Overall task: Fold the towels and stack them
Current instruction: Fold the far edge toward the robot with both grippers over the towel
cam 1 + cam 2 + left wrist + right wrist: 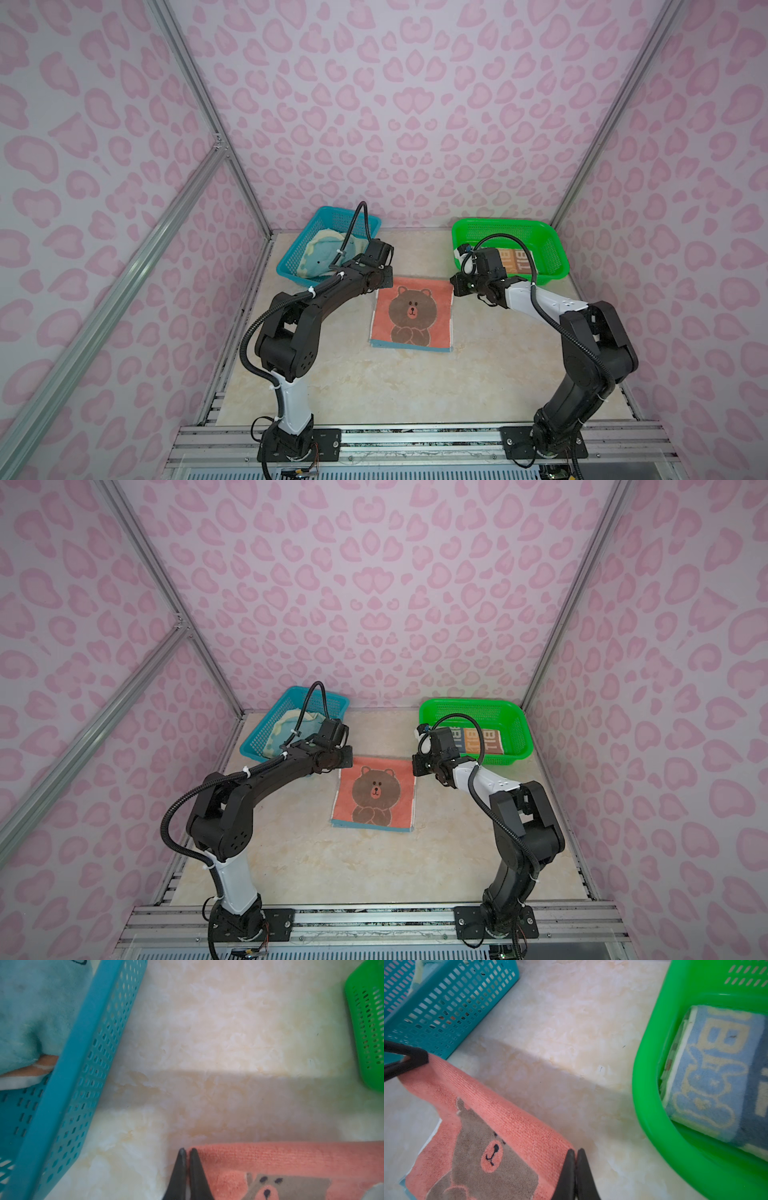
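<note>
- Resting on the middle of the table [415,386]: coral towel [411,313], spread open and unfolded, in both top views.
- Look of it: ribbed terry with a brown bear print, the bear's head toward the far side, and a thin blue band along the near edge.
- Far edge sits a little off the table in the right wrist view, with a shadow beneath it; the near part lies flat.
- Left claw [188,1150]: tips together, clamped on the far left corner of the coral towel.
- Right claw [576,1151]: tips together, clamped on the far right corner.
- Blue basket [291,259], far left: holds the whale towel [322,253], light blue and cream, rumpled. An orange cloth edge [46,1061] shows beneath it.
- Green basket [557,249], far right: holds the striped towel [519,261], folded, with blue and orange panels, cream letters and a rabbit outline.
</note>
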Robot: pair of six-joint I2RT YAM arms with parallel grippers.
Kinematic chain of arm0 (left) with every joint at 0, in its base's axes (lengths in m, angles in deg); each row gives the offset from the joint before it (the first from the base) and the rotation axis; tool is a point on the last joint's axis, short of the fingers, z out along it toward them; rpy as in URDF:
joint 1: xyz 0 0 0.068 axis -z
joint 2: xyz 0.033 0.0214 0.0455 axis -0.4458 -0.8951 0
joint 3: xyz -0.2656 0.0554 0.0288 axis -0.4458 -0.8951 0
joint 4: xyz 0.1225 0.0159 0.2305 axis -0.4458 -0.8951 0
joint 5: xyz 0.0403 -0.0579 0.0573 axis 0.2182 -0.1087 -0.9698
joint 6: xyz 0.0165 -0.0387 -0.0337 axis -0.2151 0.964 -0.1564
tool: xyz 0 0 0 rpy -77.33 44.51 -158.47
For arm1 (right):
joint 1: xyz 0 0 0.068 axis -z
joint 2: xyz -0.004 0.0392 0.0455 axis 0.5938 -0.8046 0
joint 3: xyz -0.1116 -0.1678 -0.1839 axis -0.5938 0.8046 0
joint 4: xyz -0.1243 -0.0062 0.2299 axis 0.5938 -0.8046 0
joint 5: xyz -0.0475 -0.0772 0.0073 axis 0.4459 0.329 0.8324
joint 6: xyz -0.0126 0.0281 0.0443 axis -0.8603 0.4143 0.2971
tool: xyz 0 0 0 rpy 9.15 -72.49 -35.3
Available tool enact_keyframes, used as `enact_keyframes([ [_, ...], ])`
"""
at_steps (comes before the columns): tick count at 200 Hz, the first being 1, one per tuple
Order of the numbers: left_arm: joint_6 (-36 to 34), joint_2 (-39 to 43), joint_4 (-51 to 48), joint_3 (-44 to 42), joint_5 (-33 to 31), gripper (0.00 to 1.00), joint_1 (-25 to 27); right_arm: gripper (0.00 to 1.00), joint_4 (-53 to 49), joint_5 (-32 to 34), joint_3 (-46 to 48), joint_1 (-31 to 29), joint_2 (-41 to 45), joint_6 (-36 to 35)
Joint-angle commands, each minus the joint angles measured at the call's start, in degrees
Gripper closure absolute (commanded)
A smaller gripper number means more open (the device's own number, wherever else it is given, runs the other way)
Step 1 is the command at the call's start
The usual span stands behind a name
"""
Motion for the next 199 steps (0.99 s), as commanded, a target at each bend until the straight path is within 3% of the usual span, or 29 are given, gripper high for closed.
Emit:
enact_keyframes([
  [1, -1.04, 3.33, 4.56, -3.7, 0.16, 0.98, -0.1, 1.0, 2.51, -3.7, 2.64, 0.01, 1.69, 1.84],
  [64, -2.39, 11.54, 5.14, -11.85, 1.06, 0.98, 1.96, 1.0, 2.85, -8.33, 11.77, -0.17, 11.32, 3.42],
  [104, -2.58, 14.82, 2.03, -14.8, -2.74, 0.98, 5.66, 1.0, -0.7, -8.65, 16.56, -1.37, 17.53, 2.72],
  [156, 0.11, 18.66, 0.6, -20.11, -7.99, 0.98, 8.9, 1.0, -3.09, -4.76, 22.96, -6.48, 22.41, 3.47],
  [199, 2.0, 20.49, 0.61, -24.48, -8.69, 0.98, 10.58, 1.0, -3.71, -1.54, 26.85, -11.25, 23.24, 5.25],
])
